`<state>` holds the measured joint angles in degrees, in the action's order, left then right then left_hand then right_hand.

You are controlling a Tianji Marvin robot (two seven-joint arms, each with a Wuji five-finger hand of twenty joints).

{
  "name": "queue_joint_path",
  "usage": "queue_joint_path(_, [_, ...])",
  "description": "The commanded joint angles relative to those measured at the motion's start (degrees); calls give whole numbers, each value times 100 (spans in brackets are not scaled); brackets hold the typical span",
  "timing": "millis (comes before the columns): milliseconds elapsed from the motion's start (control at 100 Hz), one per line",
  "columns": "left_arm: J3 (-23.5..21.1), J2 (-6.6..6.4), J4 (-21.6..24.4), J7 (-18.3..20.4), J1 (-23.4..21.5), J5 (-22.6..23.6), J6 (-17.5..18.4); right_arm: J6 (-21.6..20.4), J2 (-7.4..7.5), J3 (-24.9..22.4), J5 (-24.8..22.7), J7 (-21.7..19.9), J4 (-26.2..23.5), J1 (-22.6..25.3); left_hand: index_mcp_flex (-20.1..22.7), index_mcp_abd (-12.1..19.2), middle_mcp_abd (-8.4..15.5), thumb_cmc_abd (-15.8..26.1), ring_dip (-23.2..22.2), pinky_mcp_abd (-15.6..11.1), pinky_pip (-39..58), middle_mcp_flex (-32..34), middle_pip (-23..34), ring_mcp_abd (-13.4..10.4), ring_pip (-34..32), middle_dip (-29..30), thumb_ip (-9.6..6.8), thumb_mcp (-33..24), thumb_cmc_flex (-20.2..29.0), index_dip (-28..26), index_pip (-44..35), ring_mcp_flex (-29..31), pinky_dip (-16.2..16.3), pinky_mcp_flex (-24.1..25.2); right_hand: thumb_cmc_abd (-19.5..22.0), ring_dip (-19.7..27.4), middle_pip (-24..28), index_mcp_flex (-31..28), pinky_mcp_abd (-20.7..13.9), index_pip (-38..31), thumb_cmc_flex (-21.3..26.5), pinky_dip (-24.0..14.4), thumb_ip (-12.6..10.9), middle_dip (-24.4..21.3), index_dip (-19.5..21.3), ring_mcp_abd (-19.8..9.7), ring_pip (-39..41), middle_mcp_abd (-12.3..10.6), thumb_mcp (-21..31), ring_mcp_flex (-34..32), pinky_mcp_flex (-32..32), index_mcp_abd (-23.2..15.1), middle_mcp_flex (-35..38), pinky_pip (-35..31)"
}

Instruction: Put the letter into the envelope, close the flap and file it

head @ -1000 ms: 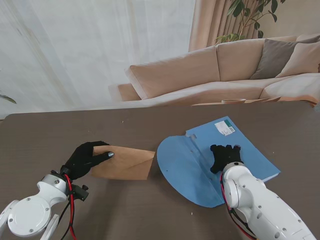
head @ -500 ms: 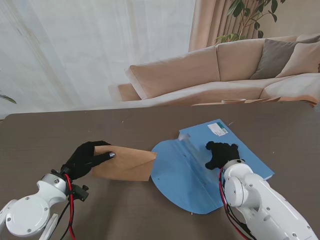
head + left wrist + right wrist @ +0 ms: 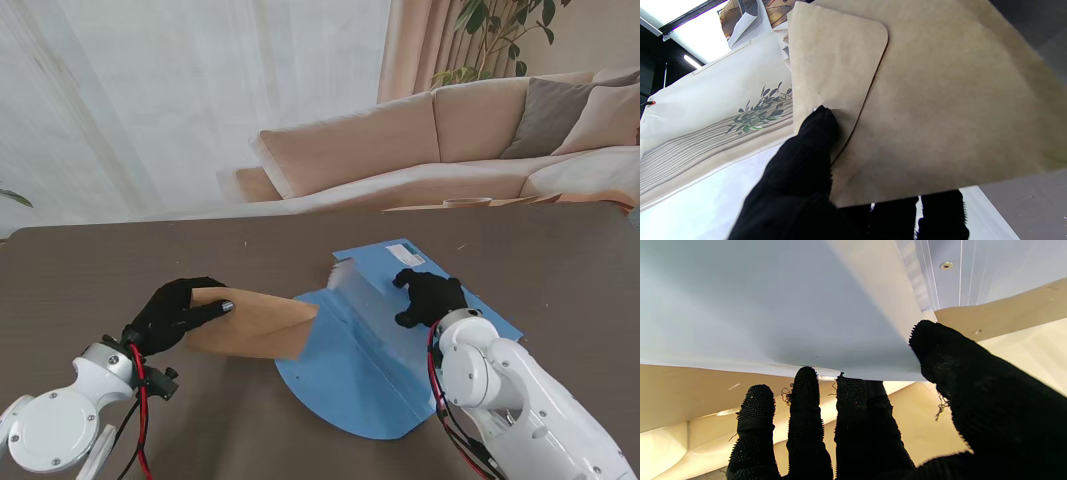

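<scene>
The white label (image 3: 404, 252) on the blue folder (image 3: 350, 370) (too small) cannot be read.

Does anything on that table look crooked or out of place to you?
Slightly. The brown paper envelope is tilted, one corner overlapping the open blue plastic folder, pinched by the black-gloved left hand. The right hand lifts the folder's cover, so it sits askew on the dark table. Nothing looks torn or spilled.

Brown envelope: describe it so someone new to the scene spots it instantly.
On the dark table, look left of the blue file folder, the largest thing there. The brown envelope is the flat kraft-paper rectangle pinched in the black-gloved left hand, its right corner overlapping the folder's rounded flap. It is the only brown paper item.
</scene>
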<state>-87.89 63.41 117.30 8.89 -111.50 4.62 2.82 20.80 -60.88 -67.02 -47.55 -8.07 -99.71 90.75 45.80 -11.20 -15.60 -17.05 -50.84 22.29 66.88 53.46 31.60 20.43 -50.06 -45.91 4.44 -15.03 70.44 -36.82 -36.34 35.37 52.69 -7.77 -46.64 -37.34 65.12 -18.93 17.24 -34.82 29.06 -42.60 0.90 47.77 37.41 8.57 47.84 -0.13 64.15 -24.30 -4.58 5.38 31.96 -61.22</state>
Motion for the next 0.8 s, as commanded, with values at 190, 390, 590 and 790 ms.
queue_joint_path(190, [-53, 12, -52, 33, 32, 200, 332, -43, -150, 657, 469, 98, 252, -769, 88, 356, 3, 197, -88, 30, 156, 77, 147, 4, -89, -48, -109, -431, 353, -165, -391, 79, -71, 18, 16, -107, 453, -203, 93, -133, 578, -129, 77, 106, -108, -59, 87, -628, 542, -271, -57, 42, 653, -192])
queue_joint_path(390, [-36, 8, -337, -230, 158, 752, 1079, 13, -260, 1176, 993, 225, 649, -1365, 100, 369, 30, 187, -81, 31, 156, 80, 134, -9, -74, -48, -108, -433, 352, -169, -397, 74, -72, 18, 17, -108, 435, -218, 95, -141, 594, -158, 78, 75, -128, -64, 83, -631, 544, -297, -73, 53, 703, -241])
queue_joint_path(590, [85, 25, -866, -862, 457, 1854, 2179, 2, -348, 1501, 1446, 248, 917, -1742, 141, 489, 145, 181, -40, 27, 153, 120, 72, -76, 3, -34, -112, -405, 353, -180, -422, 66, -77, -4, 19, -110, 445, -226, 94, -147, 627, -177, 79, 69, -144, -57, 81, -629, 547, -310, -81, 69, 730, -271])
queue_joint_path(790, [283, 97, -1315, -1763, 764, 2978, 2850, -8, -411, 1647, 1875, 202, 1021, -1954, 130, 568, 218, 174, -9, -2, 124, 155, 33, -145, 43, -52, -105, -364, 350, -198, -472, 122, -109, -100, 31, -115, 456, -233, 88, -154, 652, -202, 84, 65, -160, -61, 82, -621, 532, -319, -85, 87, 740, -304])
